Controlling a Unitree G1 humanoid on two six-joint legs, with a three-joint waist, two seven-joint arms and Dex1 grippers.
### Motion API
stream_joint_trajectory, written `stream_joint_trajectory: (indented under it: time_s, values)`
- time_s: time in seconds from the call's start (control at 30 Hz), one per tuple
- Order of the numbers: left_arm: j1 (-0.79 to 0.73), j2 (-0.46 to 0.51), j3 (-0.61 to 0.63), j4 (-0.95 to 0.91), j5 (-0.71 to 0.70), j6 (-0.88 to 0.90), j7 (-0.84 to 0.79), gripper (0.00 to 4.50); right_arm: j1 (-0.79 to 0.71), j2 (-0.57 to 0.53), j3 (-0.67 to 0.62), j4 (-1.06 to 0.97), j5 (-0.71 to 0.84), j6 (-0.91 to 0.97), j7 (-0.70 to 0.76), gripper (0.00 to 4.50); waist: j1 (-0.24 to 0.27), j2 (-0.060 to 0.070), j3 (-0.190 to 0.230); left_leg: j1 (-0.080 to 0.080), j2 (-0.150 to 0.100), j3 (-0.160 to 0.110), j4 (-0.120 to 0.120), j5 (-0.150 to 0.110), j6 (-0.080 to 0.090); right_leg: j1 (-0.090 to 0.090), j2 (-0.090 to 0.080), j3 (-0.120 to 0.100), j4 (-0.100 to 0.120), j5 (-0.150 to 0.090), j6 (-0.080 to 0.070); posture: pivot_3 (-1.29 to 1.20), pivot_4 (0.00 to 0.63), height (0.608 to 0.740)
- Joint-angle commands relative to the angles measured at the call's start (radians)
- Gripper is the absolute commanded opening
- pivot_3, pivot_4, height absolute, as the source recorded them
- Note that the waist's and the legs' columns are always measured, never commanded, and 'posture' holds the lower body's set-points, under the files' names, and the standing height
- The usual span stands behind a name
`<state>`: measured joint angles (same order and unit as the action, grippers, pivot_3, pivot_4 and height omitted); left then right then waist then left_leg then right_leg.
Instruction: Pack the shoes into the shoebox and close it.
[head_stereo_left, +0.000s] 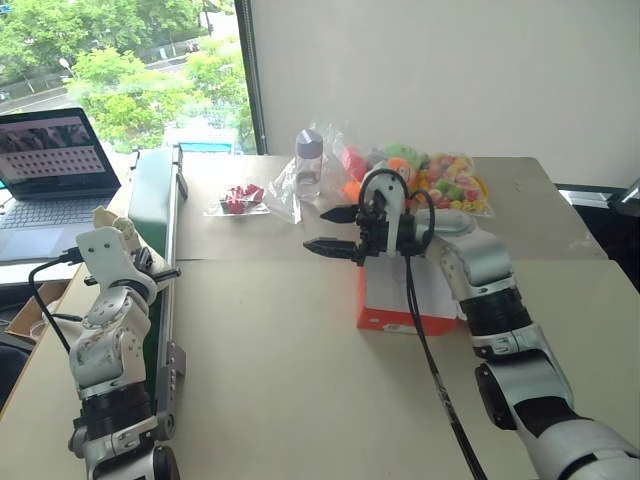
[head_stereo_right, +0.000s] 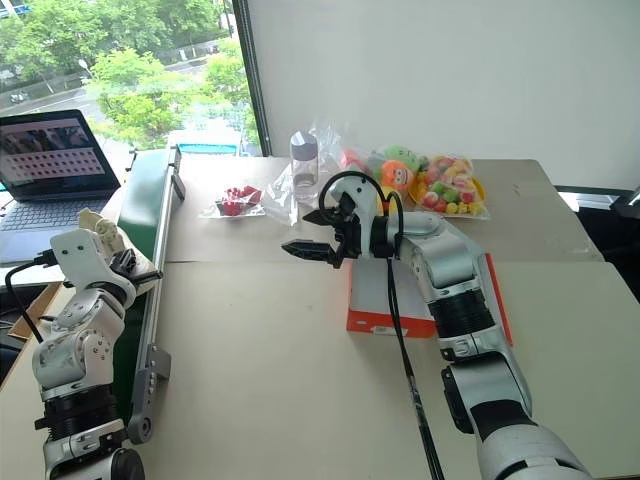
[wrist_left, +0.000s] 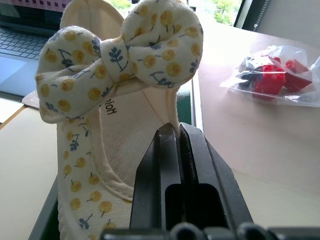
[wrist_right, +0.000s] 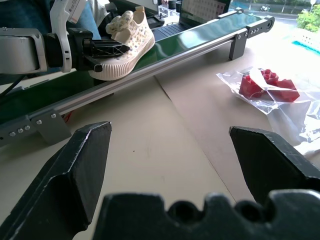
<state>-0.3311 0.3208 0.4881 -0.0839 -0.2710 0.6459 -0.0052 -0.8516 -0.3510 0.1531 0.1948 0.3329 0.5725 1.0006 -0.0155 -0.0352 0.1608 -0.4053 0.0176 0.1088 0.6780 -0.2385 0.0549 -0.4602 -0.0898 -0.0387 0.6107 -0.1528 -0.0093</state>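
One big table (head_stereo_left: 280, 380) carries everything, with the green conveyor (head_stereo_left: 158, 200) running along its 9 o'clock edge. The shoebox (head_stereo_right: 375, 320) lies open near the centre, partly under the right arm. The left gripper (wrist_right: 107, 49) has its fingers pinched on the shoe's (wrist_right: 127, 37) side wall, over the belt. From that shoe, the box sits at roughly 3 o'clock, with bare tabletop between. The right gripper (head_stereo_right: 320, 232) hovers by the box's 10 o'clock corner, fingers spread wide, holding nothing. I'd say the left arm carries across, minding the conveyor rail.
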Motion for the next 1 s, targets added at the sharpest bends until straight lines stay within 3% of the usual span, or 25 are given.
stream_joint_trajectory:
  time_s: [0.03,0.3,0.6,0.8,1.0]
  values:
    - [0.003,0.007,0.009,0.002,0.018,-0.027,0.034,0.03,-0.015,-0.010,0.000,-0.042,-0.001,0.001,-0.001,4.50,0.000,0.000,0.000,0.000,0.000,0.000,0.000,0.000,0.000,0.000,0.000,0.000,0.000,0.000,0.000,0.00,0.150,0.740]
    - [-0.065,0.029,-0.032,-0.090,0.022,-0.146,0.027,0.03,-0.026,-0.002,-0.014,-0.035,0.017,0.014,-0.006,4.50,0.003,-0.002,0.001,-0.003,0.000,-0.001,0.000,0.000,0.000,-0.001,0.000,-0.002,-0.001,0.001,-0.001,0.00,0.150,0.740]
    - [-0.169,0.020,-0.102,-0.188,-0.026,-0.119,-0.012,0.03,-0.075,0.045,-0.124,-0.016,0.126,0.097,-0.067,4.50,0.006,-0.003,0.002,-0.011,-0.003,-0.001,0.000,-0.001,0.006,-0.006,-0.002,-0.003,-0.006,0.002,0.000,0.00,0.150,0.740]
    - [-0.239,-0.022,-0.195,-0.254,-0.116,-0.045,-0.072,0.03,-0.156,0.118,-0.324,0.037,0.316,0.260,-0.195,4.50,0.005,-0.004,0.002,-0.013,-0.002,-0.001,0.000,-0.001,0.006,-0.006,-0.001,-0.004,-0.006,0.002,0.000,0.00,0.150,0.740]
    - [-0.301,-0.053,-0.308,-0.321,-0.201,0.058,-0.134,0.03,-0.268,0.163,-0.540,0.195,0.485,0.426,-0.415,4.50,0.004,-0.004,0.002,-0.013,-0.003,-0.001,0.000,0.003,0.012,-0.006,0.000,-0.004,-0.006,0.002,0.001,0.00,0.150,0.740]
